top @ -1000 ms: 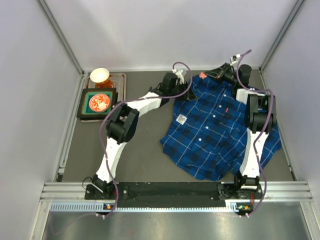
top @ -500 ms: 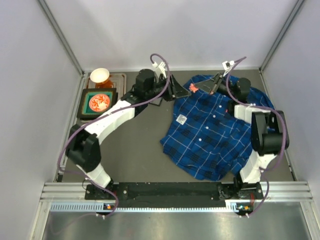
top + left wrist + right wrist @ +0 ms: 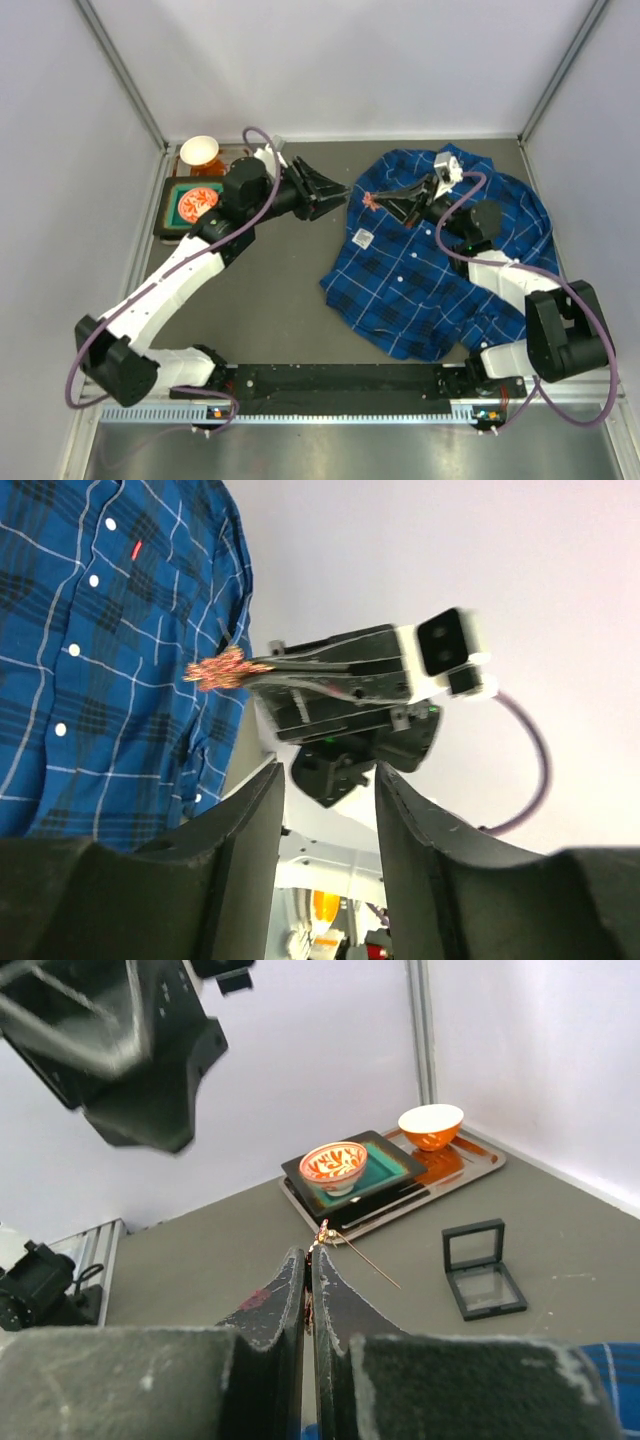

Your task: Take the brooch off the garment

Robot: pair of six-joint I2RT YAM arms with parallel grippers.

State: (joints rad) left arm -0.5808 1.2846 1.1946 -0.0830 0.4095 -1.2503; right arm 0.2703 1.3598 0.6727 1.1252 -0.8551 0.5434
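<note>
The garment [image 3: 440, 265], a dark-blue plaid shirt, lies spread on the right of the table; it also shows in the left wrist view [image 3: 90, 680]. My right gripper [image 3: 380, 199] is shut on the brooch [image 3: 369, 197], a small reddish-gold pin, and holds it in the air off the shirt's left collar edge. In the right wrist view the brooch [image 3: 322, 1232] sticks out of the closed fingertips [image 3: 309, 1255], its thin pin pointing right. My left gripper [image 3: 338, 195] is open and empty, facing the brooch [image 3: 215, 668] from the left, a short gap away.
A small open black box [image 3: 483, 1270] lies on the table. A black tray with a red-patterned bowl [image 3: 198, 205] and an orange bowl [image 3: 199, 150] stand at the back left. Walls close in the back and sides.
My right gripper has carried the brooch off the collar, left and toward the near side. My left gripper has pulled back left and turned to face it.
</note>
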